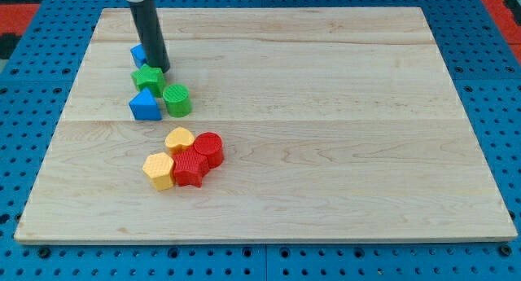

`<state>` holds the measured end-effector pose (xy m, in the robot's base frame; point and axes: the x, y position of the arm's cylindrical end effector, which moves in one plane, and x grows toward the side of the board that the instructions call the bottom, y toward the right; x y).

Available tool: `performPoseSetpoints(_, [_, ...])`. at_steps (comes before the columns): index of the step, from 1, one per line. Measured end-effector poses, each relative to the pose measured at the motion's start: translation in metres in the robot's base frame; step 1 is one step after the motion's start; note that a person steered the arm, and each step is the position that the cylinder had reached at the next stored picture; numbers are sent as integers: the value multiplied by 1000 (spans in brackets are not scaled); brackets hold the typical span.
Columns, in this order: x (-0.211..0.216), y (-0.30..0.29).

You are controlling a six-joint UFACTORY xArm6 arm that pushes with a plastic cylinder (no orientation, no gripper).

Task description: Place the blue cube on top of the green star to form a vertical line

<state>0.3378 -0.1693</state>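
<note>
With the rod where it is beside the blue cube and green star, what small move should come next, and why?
Probably lift away or hold. The blue cube already sits directly toward the view's top of the green star, touching it, with my tip at their right. Pushing further would likely break that line.

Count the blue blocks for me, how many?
2. A blue plastic cube sits at the view's upper left, partly hidden behind my tip. A blue plastic triangle-like block lies below the green plastic star.

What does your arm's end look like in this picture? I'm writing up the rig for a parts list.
Only a straight, smooth, dark grey-black cylindrical rod shows, ending at my tip. At the view's top it meets a paler, silvery mount, mostly cut off. No cables, markings or gripper are visible.
</note>
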Motion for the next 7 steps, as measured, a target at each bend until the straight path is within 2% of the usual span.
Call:
performPoseSetpoints(2, [-15, -9])
performPoseSetpoints(4, [-10, -114])
performPoseSetpoints(5, [-40, -130])
performPoseSetpoints(6, [-61, -102])
performPoseSetpoints(7, [-61, -76])
